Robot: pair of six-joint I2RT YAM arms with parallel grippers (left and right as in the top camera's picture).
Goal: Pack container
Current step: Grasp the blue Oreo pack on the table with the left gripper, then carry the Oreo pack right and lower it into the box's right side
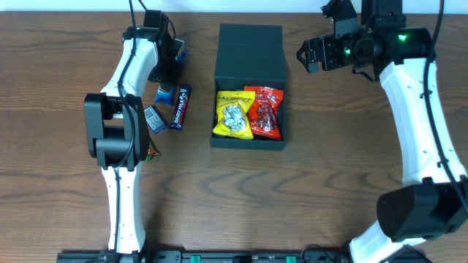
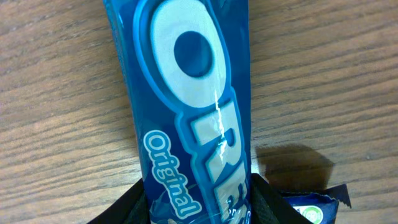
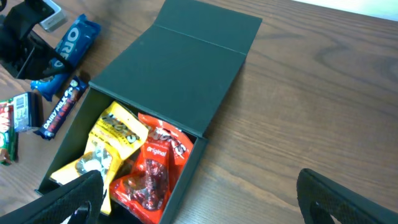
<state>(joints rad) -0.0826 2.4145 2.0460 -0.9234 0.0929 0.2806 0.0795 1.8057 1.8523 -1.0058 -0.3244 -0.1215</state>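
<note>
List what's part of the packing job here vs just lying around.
In the job: container, yellow packet and red packet inside it, Oreo pack gripped by left pincer.
Lying about, likely next: Dairy Milk bar, small blue-white packet beside it.

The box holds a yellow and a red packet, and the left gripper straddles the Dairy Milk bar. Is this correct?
Not quite. The left gripper straddles the Oreo pack, as the left wrist view shows; the Dairy Milk bar lies free. The box does hold a yellow packet and a red packet.
</note>
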